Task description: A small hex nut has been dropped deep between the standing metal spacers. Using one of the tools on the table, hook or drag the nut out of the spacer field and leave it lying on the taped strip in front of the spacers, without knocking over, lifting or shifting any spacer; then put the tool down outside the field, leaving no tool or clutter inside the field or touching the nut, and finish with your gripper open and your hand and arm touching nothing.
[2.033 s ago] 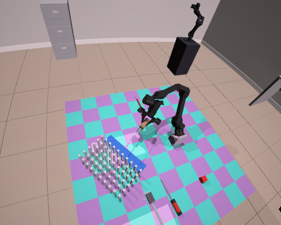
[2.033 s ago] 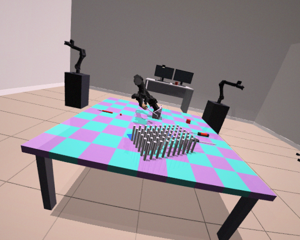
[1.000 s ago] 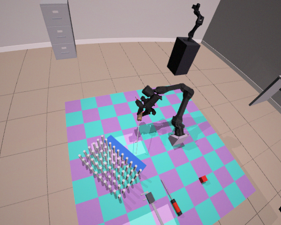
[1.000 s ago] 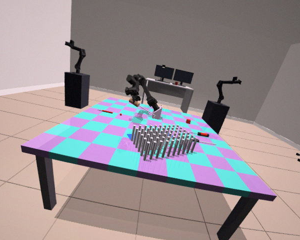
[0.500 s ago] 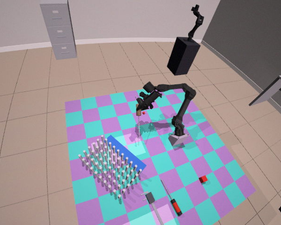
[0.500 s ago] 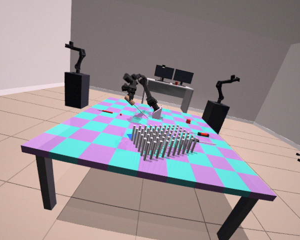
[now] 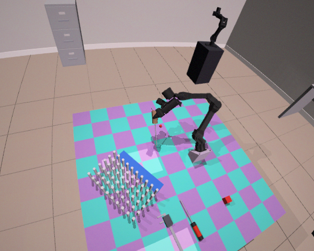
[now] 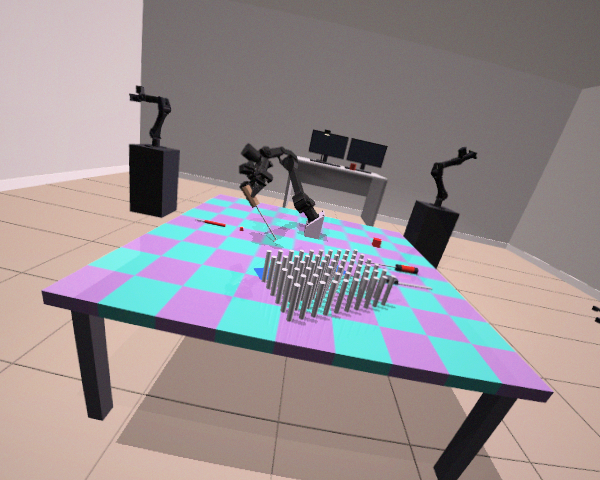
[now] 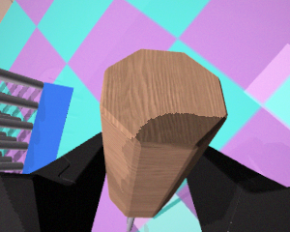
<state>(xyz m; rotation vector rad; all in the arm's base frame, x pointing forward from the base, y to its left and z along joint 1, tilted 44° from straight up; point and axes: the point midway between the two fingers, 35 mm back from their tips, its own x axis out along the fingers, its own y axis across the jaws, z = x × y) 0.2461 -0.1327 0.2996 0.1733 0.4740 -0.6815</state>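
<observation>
My gripper is shut on the wooden handle of a thin-rod tool. The rod points down, behind the field and outside it; whether its tip touches the table cannot be told. The grey metal spacers stand upright in a dense field. The blue taped strip runs along the field's arm-facing side. The hex nut cannot be made out in any view.
A red-handled screwdriver and a grey fork-headed tool lie beside the field. A red cube lies farther off. A small red cube and a thin red tool lie beyond the held tool.
</observation>
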